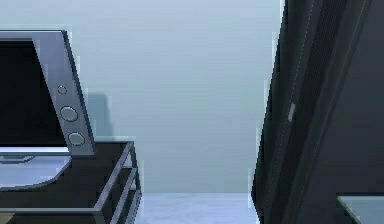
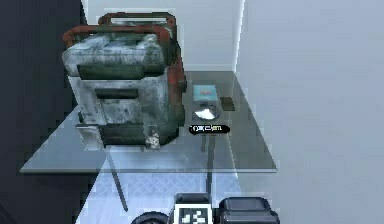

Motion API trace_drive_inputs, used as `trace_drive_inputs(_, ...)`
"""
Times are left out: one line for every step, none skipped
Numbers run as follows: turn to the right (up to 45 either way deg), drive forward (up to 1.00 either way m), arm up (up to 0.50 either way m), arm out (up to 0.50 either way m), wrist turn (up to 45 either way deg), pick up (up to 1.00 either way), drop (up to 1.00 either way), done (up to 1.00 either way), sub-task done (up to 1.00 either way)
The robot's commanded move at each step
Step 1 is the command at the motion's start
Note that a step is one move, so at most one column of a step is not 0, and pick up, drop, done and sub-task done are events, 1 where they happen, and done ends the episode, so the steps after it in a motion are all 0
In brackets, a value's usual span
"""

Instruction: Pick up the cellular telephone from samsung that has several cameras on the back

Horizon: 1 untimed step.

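**Two flat candidates on the glass table, right of the big case**

In your arm side view, a glass table spans the middle of the picture. A bulky, worn grey case with red trim stands on its 9 o'clock half. At 3 o'clock from the case, just beside it, a small grey-blue slab lies flat on the glass. At 6 o'clock from that slab, near it, lies a dark oblong with white marks. Either could be the phone; at this size you cannot tell which.

At the picture's 6 o'clock edge you see a white marker square, and at its 9 o'clock the gripper as a dark shape cut off by the edge. Its far end cannot be made out, so you cannot tell how its fingers are set or whether it holds anything.

In your forward view, a television sits on a dark stand at 9 o'clock, against a pale wall. A tall dark panel stands at 3 o'clock.
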Motion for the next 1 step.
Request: trace_drive_inputs(0.0,0.00,0.00,0.48,0.0,0.00,0.00,0.00,0.00)
